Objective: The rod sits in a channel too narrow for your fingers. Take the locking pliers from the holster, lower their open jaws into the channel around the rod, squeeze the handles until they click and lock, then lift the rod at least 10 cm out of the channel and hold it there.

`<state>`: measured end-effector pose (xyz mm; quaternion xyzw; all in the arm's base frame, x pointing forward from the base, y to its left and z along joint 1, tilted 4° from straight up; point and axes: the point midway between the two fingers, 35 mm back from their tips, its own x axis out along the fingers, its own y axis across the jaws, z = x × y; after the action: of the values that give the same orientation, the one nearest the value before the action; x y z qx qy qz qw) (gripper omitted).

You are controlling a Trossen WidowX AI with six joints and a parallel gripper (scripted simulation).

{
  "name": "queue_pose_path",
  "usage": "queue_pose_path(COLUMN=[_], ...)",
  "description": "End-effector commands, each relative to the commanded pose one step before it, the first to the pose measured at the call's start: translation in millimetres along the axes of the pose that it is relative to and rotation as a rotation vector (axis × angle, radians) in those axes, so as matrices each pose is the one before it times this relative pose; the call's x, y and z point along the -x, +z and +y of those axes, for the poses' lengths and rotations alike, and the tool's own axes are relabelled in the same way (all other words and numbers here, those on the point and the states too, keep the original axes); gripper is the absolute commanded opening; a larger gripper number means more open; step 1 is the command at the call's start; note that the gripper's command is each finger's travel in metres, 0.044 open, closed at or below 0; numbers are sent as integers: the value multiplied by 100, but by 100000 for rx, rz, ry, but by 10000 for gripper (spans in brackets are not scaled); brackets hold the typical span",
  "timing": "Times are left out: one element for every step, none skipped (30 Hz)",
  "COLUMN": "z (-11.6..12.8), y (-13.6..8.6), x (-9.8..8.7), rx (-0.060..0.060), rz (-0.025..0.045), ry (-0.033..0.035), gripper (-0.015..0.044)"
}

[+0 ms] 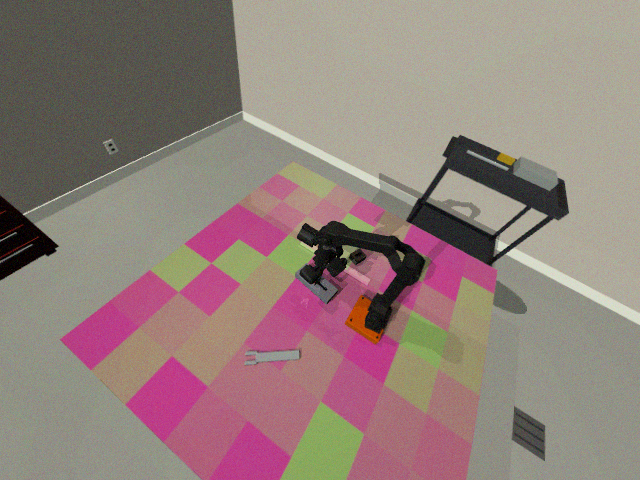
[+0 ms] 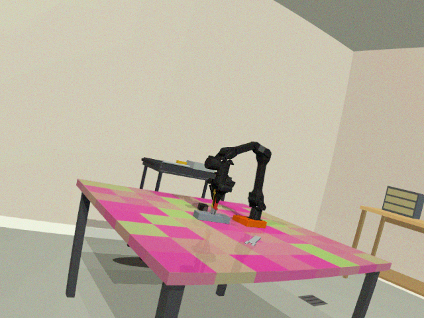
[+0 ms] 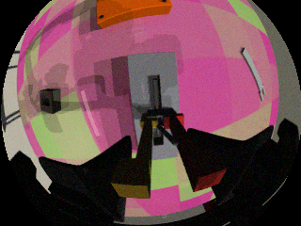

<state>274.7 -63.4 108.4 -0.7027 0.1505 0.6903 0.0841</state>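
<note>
With the claw (image 1: pixel 323 271) (image 2: pixel 215 197) (image 3: pixel 160 137) pinching the pliers (image 2: pixel 215 203) (image 3: pixel 132 190) by both handles at the channel in the grey block (image 1: pixel 326 295) (image 2: pixel 205 216) (image 3: pixel 166 68), squeeze evenly and hold upright until locked.

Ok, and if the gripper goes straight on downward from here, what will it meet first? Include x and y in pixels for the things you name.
Probably the grey channel block (image 1: pixel 326 293) (image 2: pixel 218 218) (image 3: pixel 165 66), met by the jaws of the pliers (image 2: pixel 215 205) (image 3: pixel 178 121) it holds; how much gap remains is unclear.

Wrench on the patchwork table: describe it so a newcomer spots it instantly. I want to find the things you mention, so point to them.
On the patchwork table (image 1: pixel 191 392) (image 2: pixel 191 251), find the arm's orange base (image 1: pixel 356 321) (image 2: pixel 246 221) (image 3: pixel 134 13). The wrench (image 1: pixel 276 355) (image 2: pixel 254 240) (image 3: pixel 253 71) lies off to one side, flat, pale grey; unlike the grey block (image 1: pixel 328 294) (image 2: pixel 205 216) (image 3: pixel 166 71), it's slim with a forked end.
</note>
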Motion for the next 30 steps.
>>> queue_pose_path(z=[-134,-11,-11,-12,-12,-11,-11,-12,-12,-12,-12,-12,-12,-12,-12,-12,-12,-11,-11,-11,-11,-11,-11,-11,-11,-11,-6,0,0,0], y=[-78,0,0,0,0,0,0,0,0,0,0,0,0,0,0,0,0,0,0,0,0,0,0,0,0,0,0,0,0,0], x=[0,0,0,0,0,0,0,0,0,0,0,0,0,0,0,0,0,0,0,0,0,0,0,0,0,0,0,0,0,0], rx=[-282,0,0,0,0,0,0,0,0,0,0,0,0,0,0,0,0,0,0,0,0,0,0,0,0,0,0,0,0,0], rz=[293,0,0,0,0,0,0,0,0,0,0,0,0,0,0,0,0,0,0,0,0,0,0,0,0,0,0,0,0,0], ry=[-394,-1,-1,-1,-1,-1,-1,-1,-1,-1,-1,-1,-1,-1,-1,-1,-1,-1,-1,-1,-1,-1,-1,-1,-1,-1,-1,0,0,0], gripper=[256,255,253,252,251,249,248,247,245,244,243,241,240,239,237,236,235,233,232,231,229,228,227,225,224,223,221,220,222,222])
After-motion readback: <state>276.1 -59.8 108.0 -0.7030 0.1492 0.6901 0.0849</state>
